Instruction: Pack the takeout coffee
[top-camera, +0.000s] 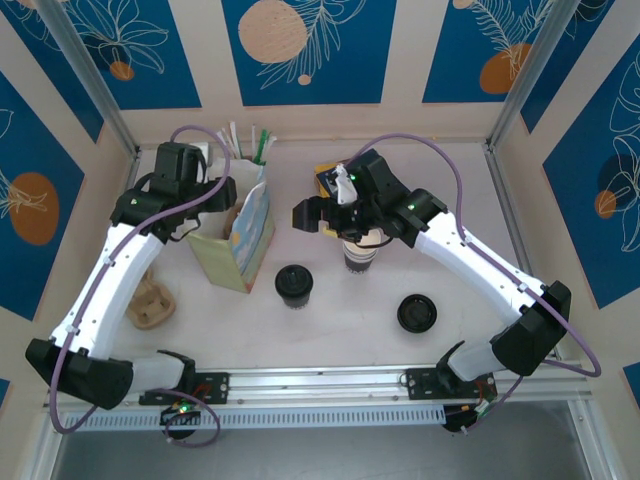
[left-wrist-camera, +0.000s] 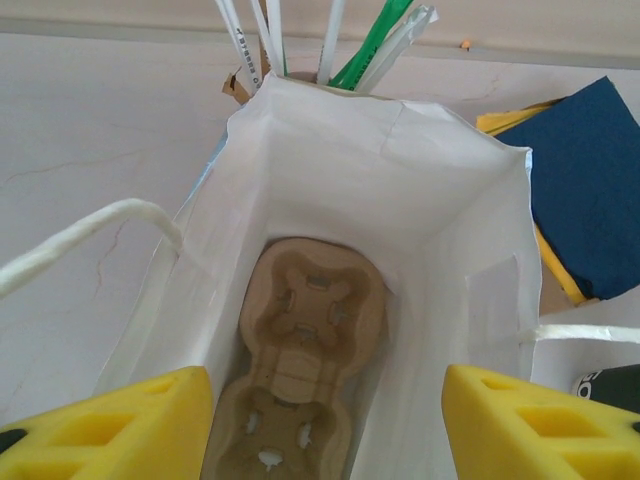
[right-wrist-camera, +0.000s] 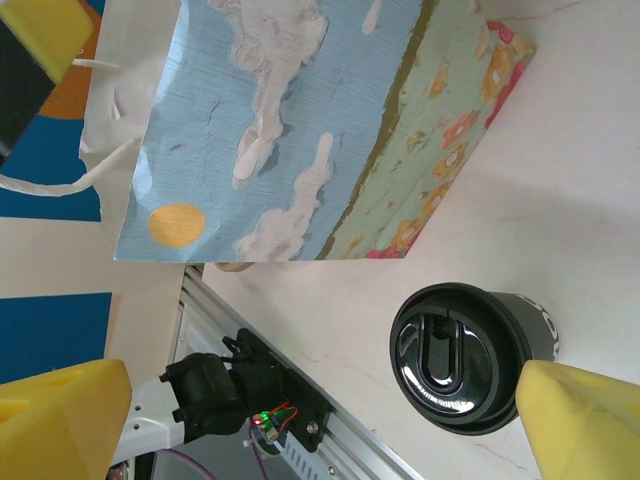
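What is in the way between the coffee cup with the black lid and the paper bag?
Nothing on the table: the coffee cup stands beside the bag with a bare gap between. The left claw hangs open over the bag's mouth, though, so it may block the way in from above.

Seen from the left wrist, the cardboard cup carrier (left-wrist-camera: 300, 350) inside the paper bag (left-wrist-camera: 440, 240) runs off the bottom edge, and the straws (left-wrist-camera: 375, 45) lose their tops at the upper edge. From overhead, the right arm (top-camera: 425, 218) covers part of the striped cup (top-camera: 360, 257). From the right wrist, the takeout coffee (right-wrist-camera: 455, 350) keeps its wall largely hidden beneath its lid.
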